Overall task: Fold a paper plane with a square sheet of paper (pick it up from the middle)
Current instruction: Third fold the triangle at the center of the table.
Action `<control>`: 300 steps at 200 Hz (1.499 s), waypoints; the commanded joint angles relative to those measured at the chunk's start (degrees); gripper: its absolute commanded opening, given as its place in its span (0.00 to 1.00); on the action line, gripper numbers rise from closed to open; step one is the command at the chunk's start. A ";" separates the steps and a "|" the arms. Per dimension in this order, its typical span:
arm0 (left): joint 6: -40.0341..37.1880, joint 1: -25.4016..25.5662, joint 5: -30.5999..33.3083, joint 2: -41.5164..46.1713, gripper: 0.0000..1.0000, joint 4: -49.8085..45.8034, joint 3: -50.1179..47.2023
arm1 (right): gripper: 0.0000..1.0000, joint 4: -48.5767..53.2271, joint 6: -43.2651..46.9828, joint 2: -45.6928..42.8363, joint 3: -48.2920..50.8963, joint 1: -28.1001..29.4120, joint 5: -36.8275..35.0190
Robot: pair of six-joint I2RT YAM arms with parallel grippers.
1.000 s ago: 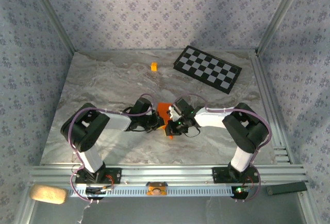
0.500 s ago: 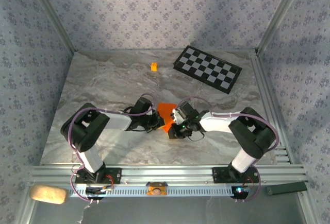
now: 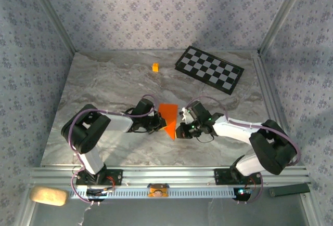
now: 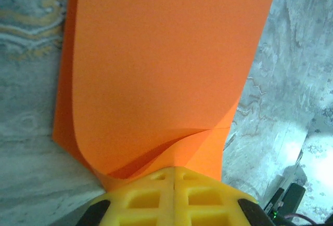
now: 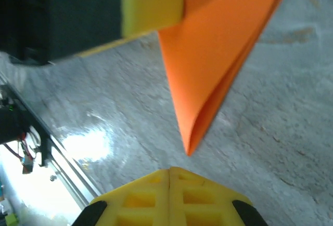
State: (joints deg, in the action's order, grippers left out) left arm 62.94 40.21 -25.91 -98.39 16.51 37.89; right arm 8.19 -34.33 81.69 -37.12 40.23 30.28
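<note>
The square sheet of paper is bright orange and lies folded into a broad pointed wedge at the table's middle, not a narrow paper plane. Its tip points toward the near edge. My left gripper is shut on its left side. In the left wrist view the yellow fingertips pinch the paper, whose layers gape slightly. My right gripper is shut and empty just right of the tip. In the right wrist view it is a short gap from the paper's point.
A black-and-white checkered board lies at the back right and a tiny orange-yellow cube at the back middle. Aluminium rails run along the near edge. In the right wrist view the left gripper's finger sits at upper left.
My right gripper has drawn back to the right off the paper and closed fully. More of the orange wedge now shows. The left gripper has stayed put, still clamped.
</note>
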 commanded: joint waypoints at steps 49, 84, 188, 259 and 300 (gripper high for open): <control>5.18 2.92 9.10 2.47 0.00 -2.67 -3.44 | 0.00 -3.62 -6.02 10.31 -8.83 1.30 1.86; 5.54 3.03 9.29 2.68 0.00 -2.03 -3.59 | 0.00 -2.28 -5.57 15.16 -11.33 1.70 1.18; 0.09 2.75 9.03 7.53 0.11 -3.42 -0.26 | 0.00 -2.60 -3.53 17.03 -3.82 -2.59 3.73; -2.37 3.69 5.41 7.47 0.08 -4.67 0.69 | 0.00 -2.02 -2.09 18.45 -5.04 -5.14 5.90; -2.91 4.66 3.24 2.48 0.08 -2.21 3.20 | 0.00 -2.30 -2.15 18.42 -4.36 -5.25 5.93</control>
State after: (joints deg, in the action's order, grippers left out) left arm 61.78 44.07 -20.56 -93.25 12.86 38.61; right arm 2.15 -37.67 98.65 -42.57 35.48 38.20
